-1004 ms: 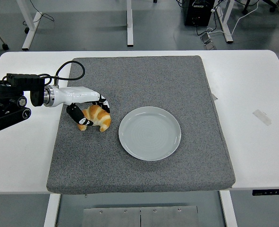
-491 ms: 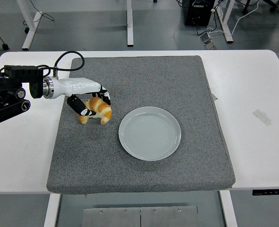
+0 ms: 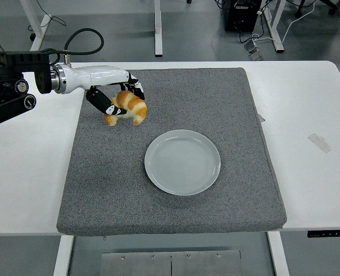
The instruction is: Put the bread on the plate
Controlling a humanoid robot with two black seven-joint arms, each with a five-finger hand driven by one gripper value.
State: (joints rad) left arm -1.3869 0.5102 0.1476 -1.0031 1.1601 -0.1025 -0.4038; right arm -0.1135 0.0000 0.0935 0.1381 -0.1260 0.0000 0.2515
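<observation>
My left hand (image 3: 121, 98) is shut on a golden croissant (image 3: 129, 107) and holds it lifted above the grey mat (image 3: 175, 86), up and to the left of the plate. The pale grey-green plate (image 3: 182, 162) lies empty on the middle of the mat. The croissant hangs clear of the plate, about a hand's width from its rim. The right arm is out of view.
The mat covers the middle of the white table (image 3: 308, 115). A small piece of tape (image 3: 319, 142) lies on the table at the right. Table legs and cables stand on the floor beyond the far edge.
My left hand has lifted the croissant off the mat and carried it up and slightly right, toward the far side of the mat. The plate has not moved.
</observation>
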